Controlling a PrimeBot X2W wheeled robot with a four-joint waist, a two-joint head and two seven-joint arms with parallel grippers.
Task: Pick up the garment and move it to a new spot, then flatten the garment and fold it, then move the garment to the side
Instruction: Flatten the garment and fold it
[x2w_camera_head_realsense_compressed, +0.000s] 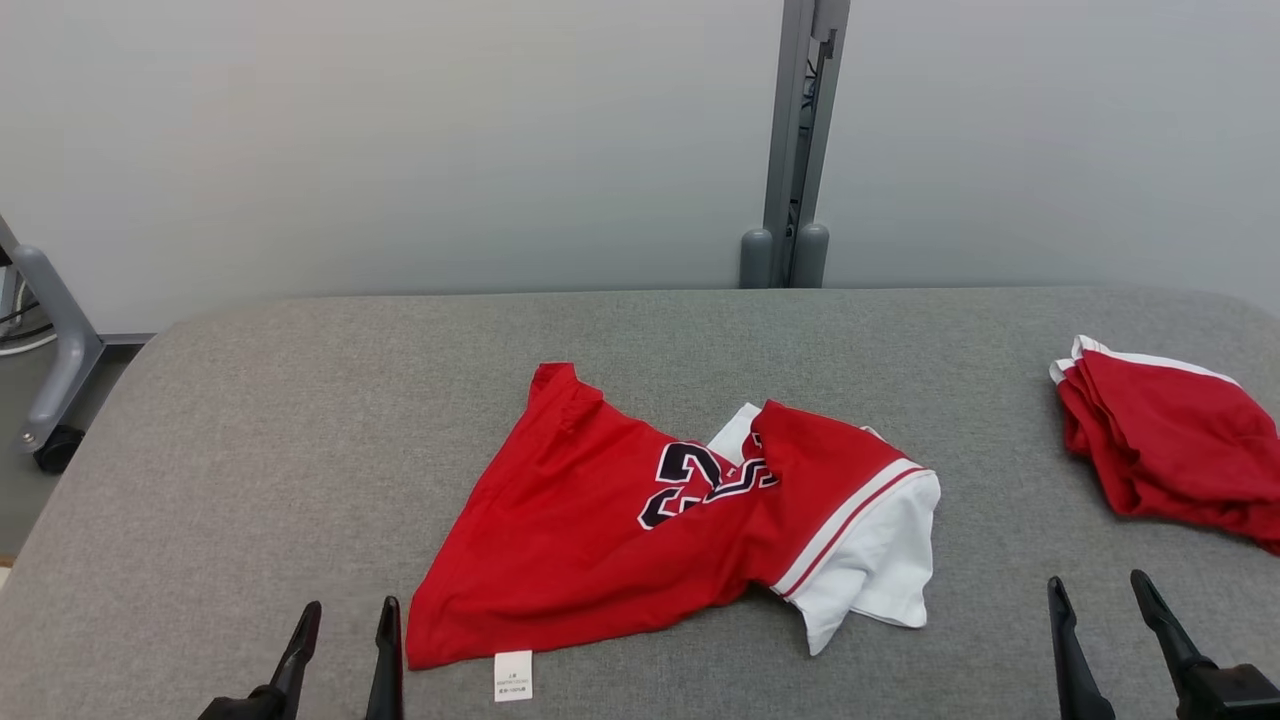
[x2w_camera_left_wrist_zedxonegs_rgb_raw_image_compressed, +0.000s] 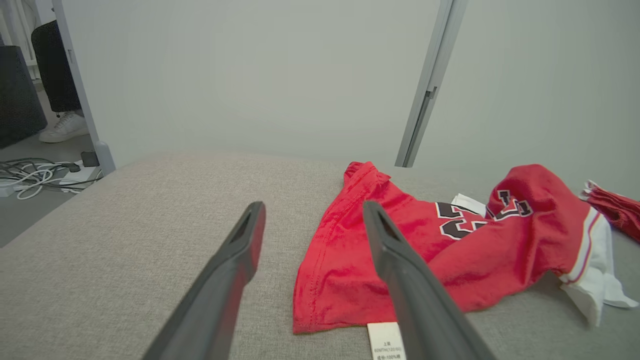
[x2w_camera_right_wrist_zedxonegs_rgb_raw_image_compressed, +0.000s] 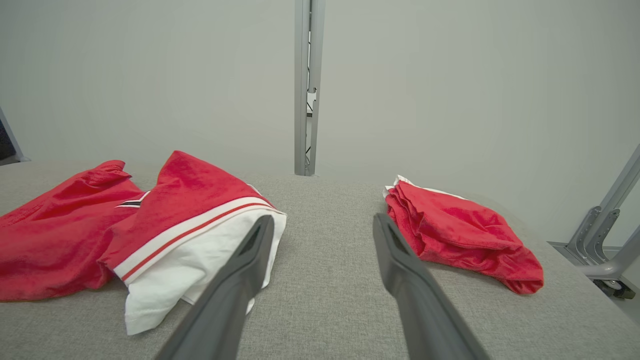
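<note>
The red jersey (x2w_camera_head_realsense_compressed: 600, 520) lies crumpled mid-table (x2w_camera_head_realsense_compressed: 250, 450), soft, light and likely to drape when lifted. Both the left gripper (x2w_camera_head_realsense_compressed: 345, 640) and right gripper (x2w_camera_head_realsense_compressed: 1100, 615) hover empty, jaws apart. Its near hem corner by the label (x2w_camera_head_realsense_compressed: 513, 675) looks the easiest hold

You're looking at a lab-style test bay, not a home. Plain grey partition panels (x2w_camera_head_realsense_compressed: 400, 150) joined by a metal post (x2w_camera_head_realsense_compressed: 800, 150) back a grey fabric-covered tabletop (x2w_camera_head_realsense_compressed: 250, 450). A metal frame on a castor (x2w_camera_head_realsense_compressed: 55, 440) stands on the bare floor, and loose cables (x2w_camera_left_wrist_zedxonegs_rgb_raw_image_compressed: 30, 175) trail near a person's white shoe (x2w_camera_left_wrist_zedxonegs_rgb_raw_image_compressed: 62, 127).
</note>
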